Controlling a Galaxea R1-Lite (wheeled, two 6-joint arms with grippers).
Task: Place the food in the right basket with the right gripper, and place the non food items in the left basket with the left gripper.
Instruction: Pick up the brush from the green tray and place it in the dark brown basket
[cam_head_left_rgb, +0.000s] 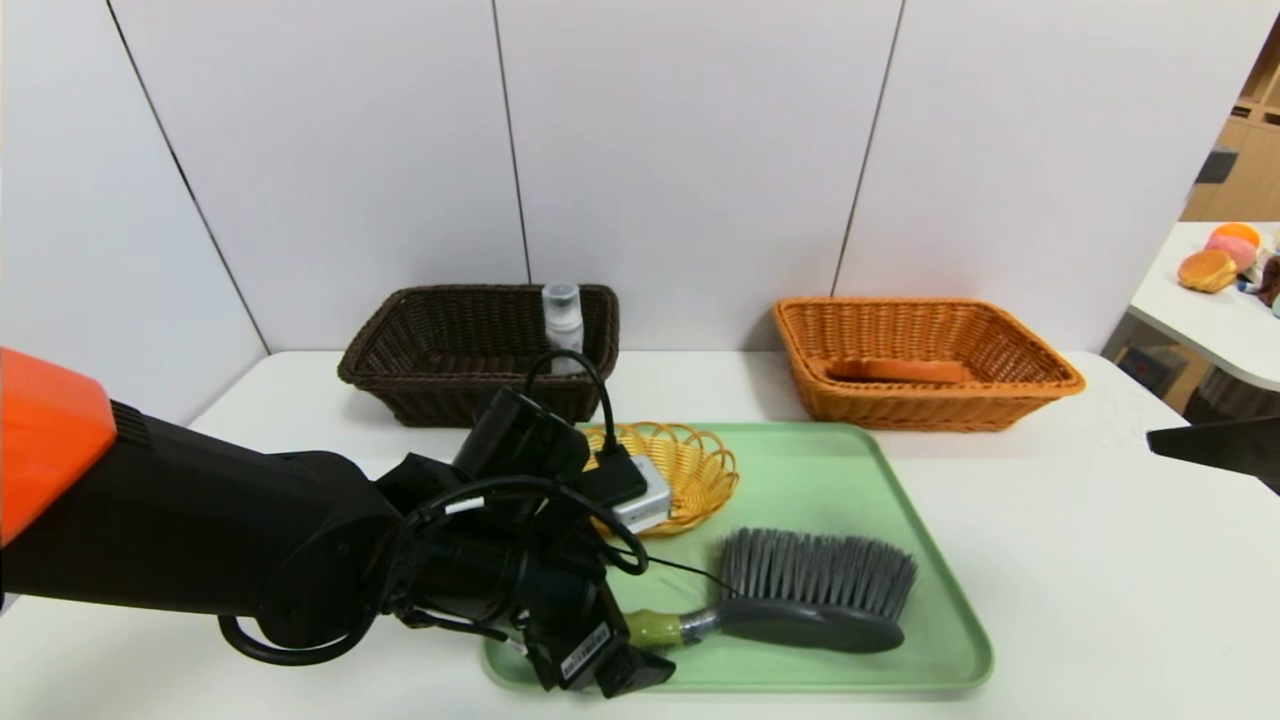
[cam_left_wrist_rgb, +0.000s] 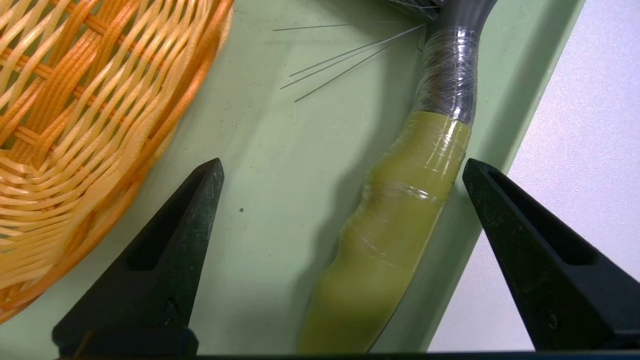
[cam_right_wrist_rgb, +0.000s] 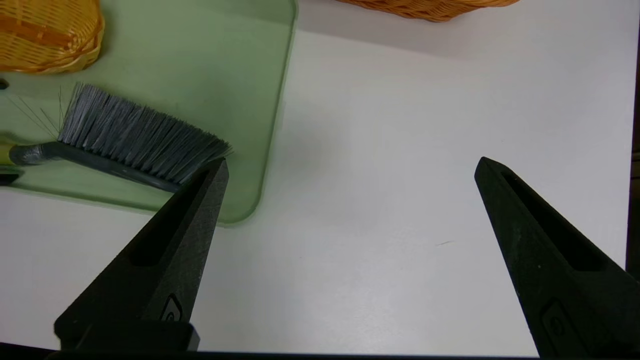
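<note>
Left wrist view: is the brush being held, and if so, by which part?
Nothing is held: the left pincer is open around the brush's green handle, a gap on each side; the right pincer is open and idle beside the tray.

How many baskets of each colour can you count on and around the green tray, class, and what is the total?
Dark brown rectangular wicker baskets: 1
Orange-brown rectangular wicker baskets: 1
Light yellow round woven baskets, on the flat green tray: 1
Total: 3 baskets
</note>
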